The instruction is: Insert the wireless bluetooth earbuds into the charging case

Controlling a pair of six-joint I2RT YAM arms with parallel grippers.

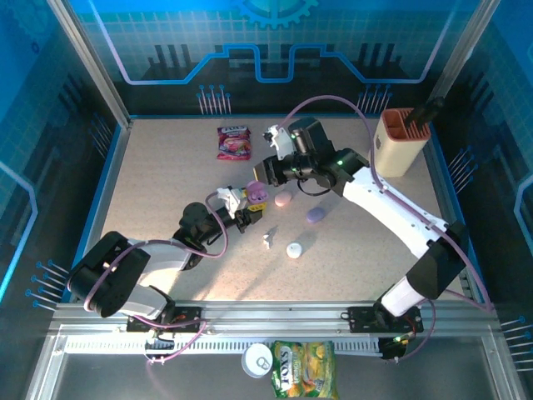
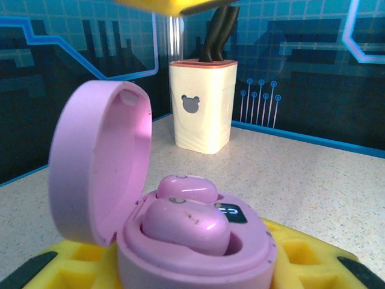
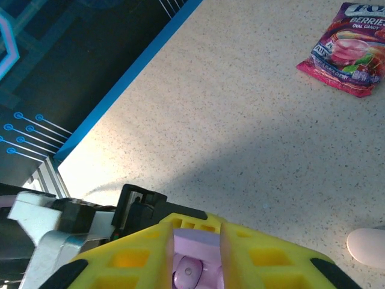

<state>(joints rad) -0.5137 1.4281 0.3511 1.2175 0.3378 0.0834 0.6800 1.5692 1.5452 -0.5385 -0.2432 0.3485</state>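
A speckled beige table (image 1: 166, 167) lies inside blue, circuit-patterned walls. At its middle the left gripper (image 1: 250, 200) is clenched on the pink charging case (image 2: 180, 265). Its yellow fingers (image 2: 307, 265) press against both sides of the base, and the lid is swung up on the left. Two pink earbuds (image 2: 186, 226) sit in the case's wells, one behind the other.

The right gripper (image 3: 197, 235) hangs directly above the case. Its jaws are close together with pink showing through the slit; I cannot tell whether they pinch anything.

Just right of the held case lie a closed pink pebble case (image 1: 283, 200) and a purple pebble case (image 1: 316, 215). Nearer are a white earbud (image 1: 266, 242) and a white pebble case (image 1: 294, 249).

A berry candy packet (image 1: 234, 142) lies at the far side, and a cream holder (image 1: 398, 150) with a bear cutout stands far right. Below the near rail sit a snack bag (image 1: 304, 368) and a can (image 1: 257, 360).
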